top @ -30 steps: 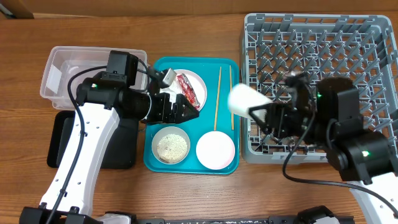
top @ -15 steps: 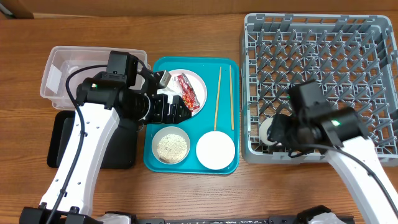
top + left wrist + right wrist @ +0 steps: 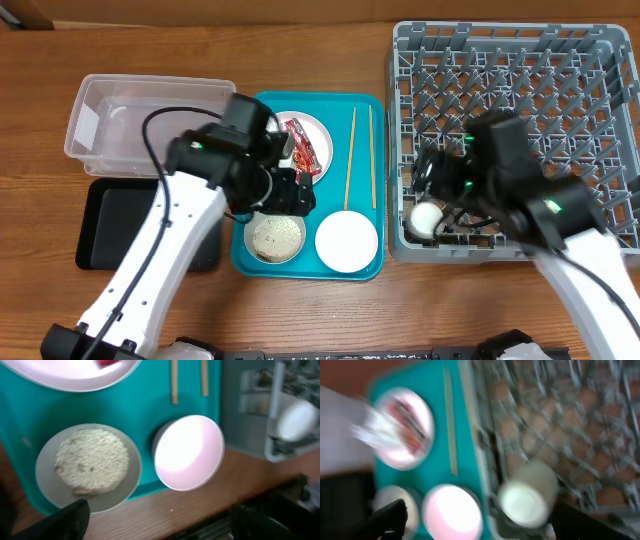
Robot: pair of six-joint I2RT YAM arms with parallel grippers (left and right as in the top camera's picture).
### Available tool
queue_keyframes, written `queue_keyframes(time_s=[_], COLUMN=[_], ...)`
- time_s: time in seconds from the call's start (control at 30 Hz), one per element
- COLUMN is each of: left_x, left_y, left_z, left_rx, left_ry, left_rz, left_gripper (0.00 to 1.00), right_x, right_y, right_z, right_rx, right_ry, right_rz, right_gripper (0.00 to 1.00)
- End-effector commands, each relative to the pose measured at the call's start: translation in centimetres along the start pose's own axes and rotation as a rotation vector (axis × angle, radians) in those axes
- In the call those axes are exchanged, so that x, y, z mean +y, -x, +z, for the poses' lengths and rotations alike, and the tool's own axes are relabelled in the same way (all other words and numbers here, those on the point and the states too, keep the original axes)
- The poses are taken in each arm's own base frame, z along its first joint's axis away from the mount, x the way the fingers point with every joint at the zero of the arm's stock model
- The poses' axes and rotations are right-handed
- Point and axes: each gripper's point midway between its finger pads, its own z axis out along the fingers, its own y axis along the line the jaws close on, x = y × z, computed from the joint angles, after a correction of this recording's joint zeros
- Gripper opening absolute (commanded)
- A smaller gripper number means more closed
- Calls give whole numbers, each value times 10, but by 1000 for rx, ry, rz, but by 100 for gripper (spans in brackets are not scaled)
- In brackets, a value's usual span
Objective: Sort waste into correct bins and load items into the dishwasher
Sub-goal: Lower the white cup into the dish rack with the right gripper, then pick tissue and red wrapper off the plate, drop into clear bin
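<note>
And there it was: the white cup (image 3: 428,216) stood upside down in the near-left corner of the dishwasher rack (image 3: 510,28). The right gripper (image 3: 479,520) hung over it with fingers spread wide, clear of the cup and carrying nothing, so I'd call that load made. That wrist view was blurred, mind.

Over to the left gripper (image 3: 159,517): also wide, also empty. It was poised above the near end of the teal tray (image 3: 361,180), right over the grey metal bowl (image 3: 131,482) heaped with rice (image 3: 90,462). Just right of that sat the pink bowl (image 3: 189,452). At the far end the pink plate (image 3: 320,130) carried the red wrapper (image 3: 303,147), and the two chopsticks (image 3: 350,158) lay along the tray's right side.

Waste looked to be the job in hand. The next move, by my reckoning, called for a level grip on the metal bowl's rim. Then a carry left to the clear tub (image 3: 150,82) or black tray (image 3: 105,225) without spilling grains.

Any writing? The wrapper's print was too small to read, and the white label (image 3: 85,125) on the tub gave nothing.
</note>
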Motion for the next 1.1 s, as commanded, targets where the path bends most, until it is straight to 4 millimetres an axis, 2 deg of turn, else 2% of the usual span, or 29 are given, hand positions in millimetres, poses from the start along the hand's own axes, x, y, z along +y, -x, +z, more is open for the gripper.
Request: queue_keyframes(time_s=[0.0,0.13,0.3,0.37,0.43,0.63,0.7,0.77,0.83,0.9,1.07], left_x=[32,47,70,71,75,87,89,88,85,81,68], left_y=[5,22,61,81,92,103,104,108,113,117,122], left_z=[7,20,45,67,89,133,139,137,130,119,78], left_rx=[-74,-167,-288,-298,-285,-258,-258,-272,-286,-284,-283], left_ry=[244,338,419,378,343,345,349,343,334,336,344], left_rz=[-145,-168,-146,-119,-132,-145,-146,-154,-155,-156,-159], left_gripper=[91,93,97,98,96,94,84,64,38,4,4], right_x=[17,19,24,28,28,23,21,19,18,18,18], right_y=[22,23,11,4,1,-8,-11,-14,-15,-15,-14], right_z=[-43,-60,-59,-57,-54,-52,-52,-52,-51,-51,-51], right_rx=[-154,-199,-143,-105,-86,-46,-34,-22,-18,-19,-24], right_ry=[103,137,170,199,195,180,172,163,159,159,158], right_rz=[-11,-15,-52,-84,-83,-81,-80,-79,-88,-89,-97], right_gripper=[95,96,97,97,97,97,97,97,96,96,96])
